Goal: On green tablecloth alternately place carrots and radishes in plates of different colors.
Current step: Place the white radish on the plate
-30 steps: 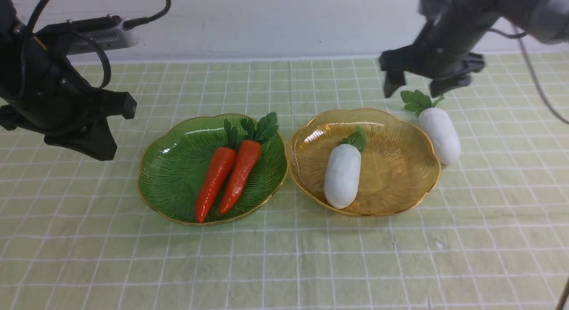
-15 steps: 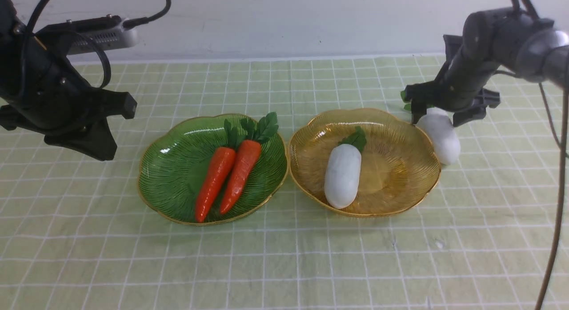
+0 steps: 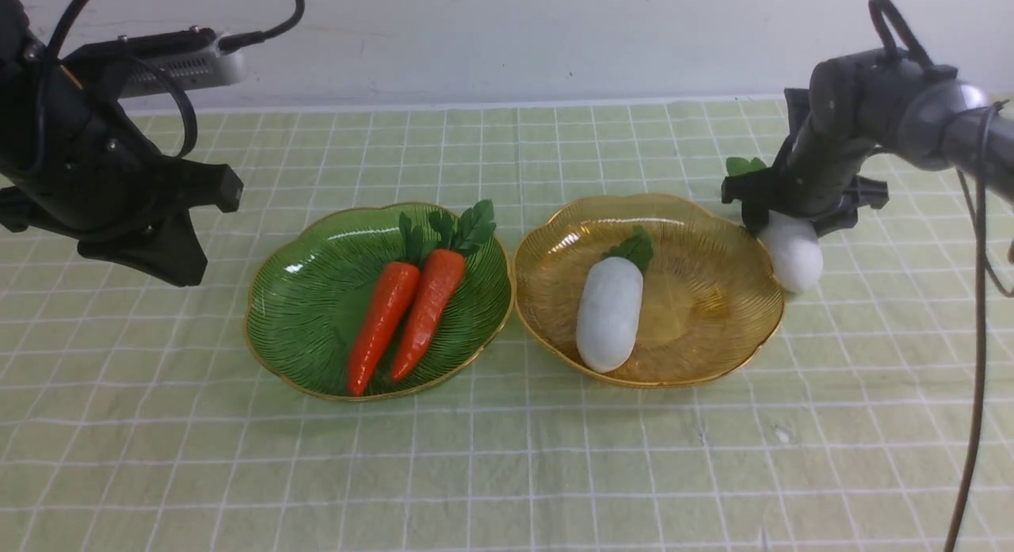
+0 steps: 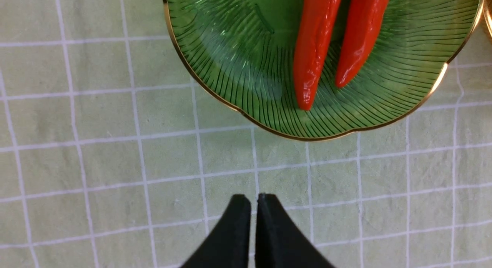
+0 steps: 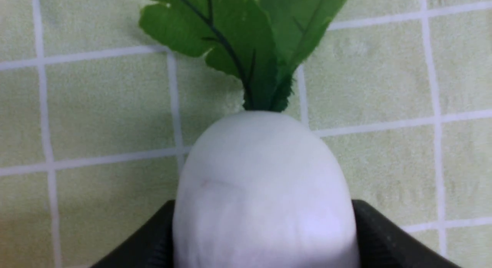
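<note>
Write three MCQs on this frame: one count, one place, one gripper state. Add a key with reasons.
1. How many carrots lie in the green plate?
A) one B) two C) three

2. Where is the radish that the right gripper grips?
A) on the green tablecloth, right of the amber plate
B) inside the amber plate
C) inside the green plate

3. What state is the left gripper in?
A) wide open B) shut and empty C) shut on a carrot

Key:
1 B: two orange bodies lie side by side in it.
2 A: it sits outside the rim, on the grid cloth.
3 B: the left wrist view shows the fingertips together with nothing between them.
</note>
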### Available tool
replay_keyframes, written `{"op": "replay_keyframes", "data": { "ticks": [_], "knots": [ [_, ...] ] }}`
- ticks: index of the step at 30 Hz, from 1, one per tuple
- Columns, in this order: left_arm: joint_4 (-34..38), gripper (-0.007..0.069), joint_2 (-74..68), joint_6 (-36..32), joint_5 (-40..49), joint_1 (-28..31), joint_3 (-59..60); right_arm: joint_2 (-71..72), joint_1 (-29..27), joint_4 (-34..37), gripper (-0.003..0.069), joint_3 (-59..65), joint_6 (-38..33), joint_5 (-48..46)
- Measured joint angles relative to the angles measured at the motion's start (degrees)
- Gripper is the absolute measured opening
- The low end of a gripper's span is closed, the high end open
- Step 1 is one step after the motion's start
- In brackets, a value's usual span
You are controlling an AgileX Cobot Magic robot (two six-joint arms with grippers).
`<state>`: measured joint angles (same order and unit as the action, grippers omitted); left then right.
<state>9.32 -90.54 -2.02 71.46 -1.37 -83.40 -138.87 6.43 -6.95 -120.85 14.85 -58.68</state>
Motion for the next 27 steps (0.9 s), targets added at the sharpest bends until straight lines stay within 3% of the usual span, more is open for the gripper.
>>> {"op": "replay_keyframes", "data": {
  "ticks": [9,15,20,27],
  "knots": [
    [-0.21,0.0006,0.0,0.0,0.0,0.0,0.0,3.56,-2.19,-2.58,0.0473,-15.01,-3.49,-11.95],
    [-1.13,0.0006,0.0,0.0,0.0,0.0,0.0,11.29,-2.01,8.58,0.0473,-16.38,-7.24,-13.01],
    [-1.78,0.0006,0.0,0.0,0.0,0.0,0.0,16.49,-1.77,17.63,0.0473,-10.14,-9.15,-13.09],
    [-3.1,0.0006,0.0,0.0,-0.05,0.0,0.0,19.23,0.19,20.42,0.0473,4.9,-10.52,-13.25]
  ]
}}
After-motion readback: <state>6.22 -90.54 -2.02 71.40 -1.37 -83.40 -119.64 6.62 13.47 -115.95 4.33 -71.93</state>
